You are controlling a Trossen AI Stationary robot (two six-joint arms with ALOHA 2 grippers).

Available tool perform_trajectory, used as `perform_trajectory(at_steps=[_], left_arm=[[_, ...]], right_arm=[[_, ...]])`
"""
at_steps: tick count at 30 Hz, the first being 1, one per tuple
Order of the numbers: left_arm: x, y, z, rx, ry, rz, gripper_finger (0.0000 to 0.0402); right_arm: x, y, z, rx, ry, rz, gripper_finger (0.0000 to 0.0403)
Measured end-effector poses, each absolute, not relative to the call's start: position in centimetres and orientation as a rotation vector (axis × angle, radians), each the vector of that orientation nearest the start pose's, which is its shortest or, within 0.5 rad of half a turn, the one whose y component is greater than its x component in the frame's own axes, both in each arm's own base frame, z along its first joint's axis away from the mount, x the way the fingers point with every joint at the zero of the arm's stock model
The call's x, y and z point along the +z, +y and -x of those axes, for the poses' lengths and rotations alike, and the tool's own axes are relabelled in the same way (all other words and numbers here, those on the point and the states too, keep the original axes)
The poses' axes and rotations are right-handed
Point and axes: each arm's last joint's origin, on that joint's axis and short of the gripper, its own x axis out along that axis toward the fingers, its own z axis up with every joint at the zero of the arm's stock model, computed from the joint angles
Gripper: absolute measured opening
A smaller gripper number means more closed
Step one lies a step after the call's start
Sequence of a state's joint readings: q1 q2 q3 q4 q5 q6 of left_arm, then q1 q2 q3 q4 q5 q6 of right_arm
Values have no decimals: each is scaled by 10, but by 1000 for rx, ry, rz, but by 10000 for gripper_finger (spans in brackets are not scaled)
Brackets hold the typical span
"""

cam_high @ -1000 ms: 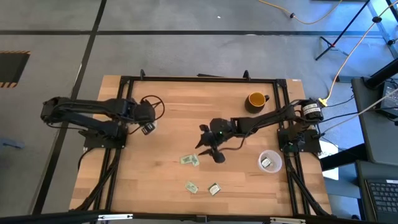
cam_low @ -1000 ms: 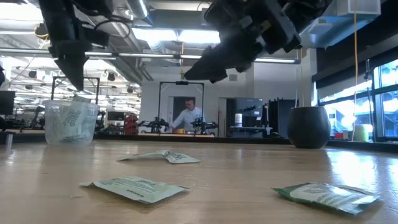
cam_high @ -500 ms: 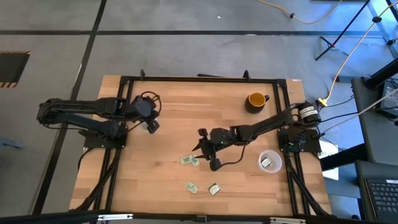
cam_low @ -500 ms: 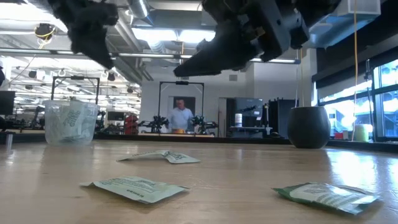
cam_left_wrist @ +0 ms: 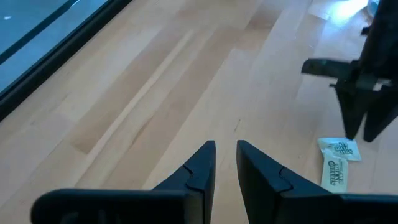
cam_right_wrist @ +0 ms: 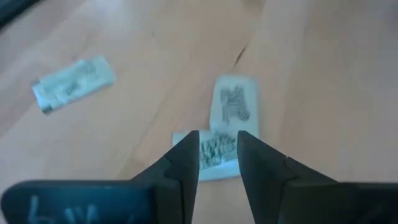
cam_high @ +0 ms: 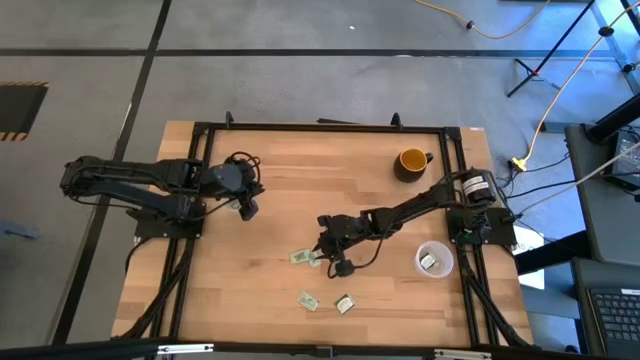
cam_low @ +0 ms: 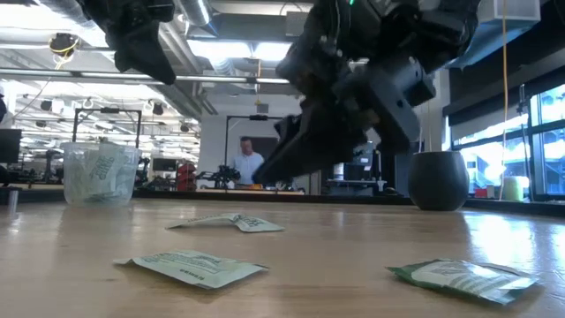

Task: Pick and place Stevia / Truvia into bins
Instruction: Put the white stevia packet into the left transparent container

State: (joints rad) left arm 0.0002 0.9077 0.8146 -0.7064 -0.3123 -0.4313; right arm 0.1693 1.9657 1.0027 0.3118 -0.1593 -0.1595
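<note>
On the wooden surface (cam_high: 280, 170), we hold the right end effector (cam_right_wrist: 217, 152), fingers narrowly parted and empty, right above two overlapping Stevia packets (cam_right_wrist: 229, 124); the left end effector (cam_left_wrist: 225, 163) waits, nearly closed.

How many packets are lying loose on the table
4: two overlapping packets under the right gripper, one near the front edge, and one beside it. More sit in the cup; some may be hidden.
</note>
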Motion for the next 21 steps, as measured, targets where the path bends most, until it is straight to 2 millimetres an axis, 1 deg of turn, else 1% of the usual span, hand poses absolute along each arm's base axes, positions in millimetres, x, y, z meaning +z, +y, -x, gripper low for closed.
perform_trajectory(at_steps=[3,7,10,16,21], left_arm=[[280,9,-173,460,713,280,61],[280,9,-173,460,714,280,61],[280,9,-173,461,713,280,61],[280,9,-173,467,712,277,61],[280,9,-173,467,711,277,61]], right_arm=[[110,73,-380,379,662,160,110],[102,80,-379,397,681,167,111],[101,82,-379,403,685,170,111],[98,80,-377,355,722,215,111],[98,79,-377,349,732,224,111]])
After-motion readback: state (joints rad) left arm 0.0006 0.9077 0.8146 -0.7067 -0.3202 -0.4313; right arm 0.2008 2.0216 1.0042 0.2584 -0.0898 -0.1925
